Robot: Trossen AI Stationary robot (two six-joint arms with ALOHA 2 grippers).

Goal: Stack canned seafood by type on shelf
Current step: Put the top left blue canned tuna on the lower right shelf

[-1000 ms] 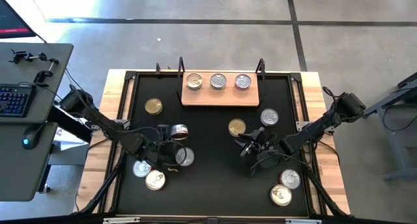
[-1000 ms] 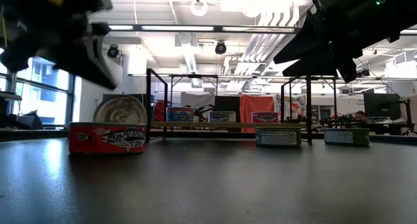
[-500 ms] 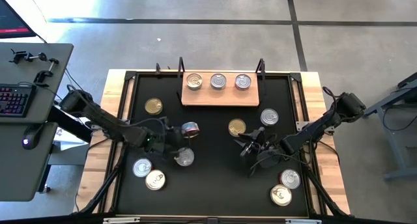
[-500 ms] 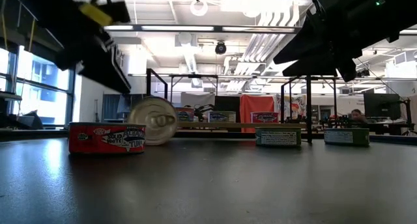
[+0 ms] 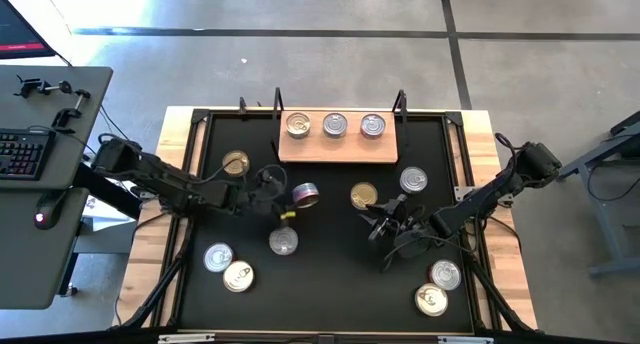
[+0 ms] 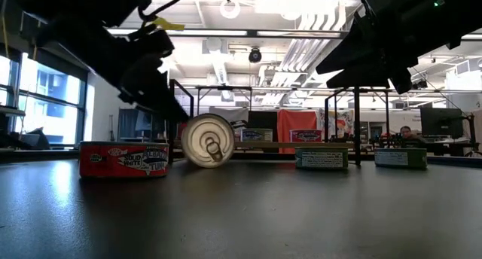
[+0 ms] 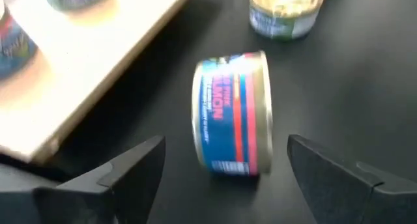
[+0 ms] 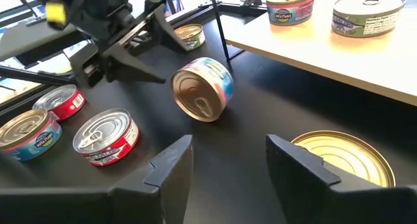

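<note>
Tin on its edge on the mat, free of both grippers

Left gripper spread wide, holding nothing; a blue-and-red tin stands on its rim just ahead of its fingers, apart from them, near the shelf front edge; shelf carries 3 tins in a row; other tins lie flat around the mat; right gripper hovers mid-right by a gold tin, fingers parted, empty.

Both arms matte black, jointed, black cables looped alongside. Left gripper: yellow tag near fingers (centre-left of high view). Right gripper: flat wedge-shaped black fingers.
</note>
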